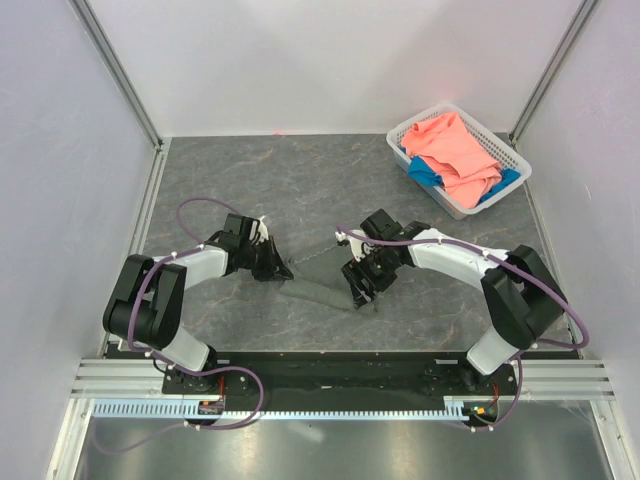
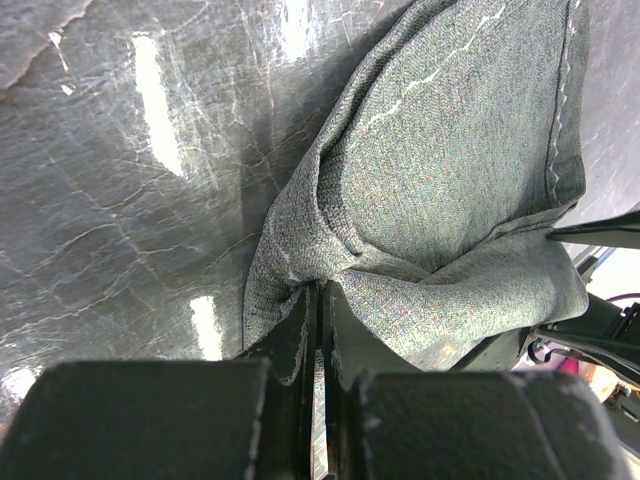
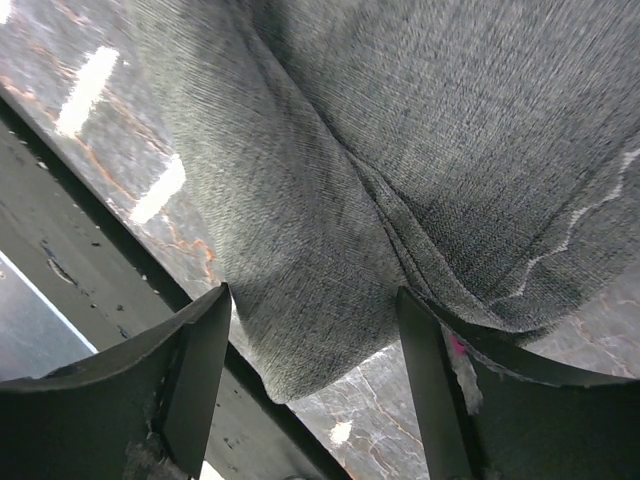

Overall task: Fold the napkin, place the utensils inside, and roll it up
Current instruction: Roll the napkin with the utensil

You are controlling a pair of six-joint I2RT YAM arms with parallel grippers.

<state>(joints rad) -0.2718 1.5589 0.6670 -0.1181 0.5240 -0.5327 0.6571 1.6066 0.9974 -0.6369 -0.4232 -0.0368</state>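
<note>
Pinching the napkin, lying bunched at lower centre of the frame on the surface, I'm clamping its hem in my left pincer. My right pincer is straddling the other end, fingers apart. I'm aiming to close squarely and roll evenly.

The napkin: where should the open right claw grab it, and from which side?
The right end of the napkin, from above, right claw astride the roll: it lies as one long bundle, its other end pinched in the left claw.
</note>
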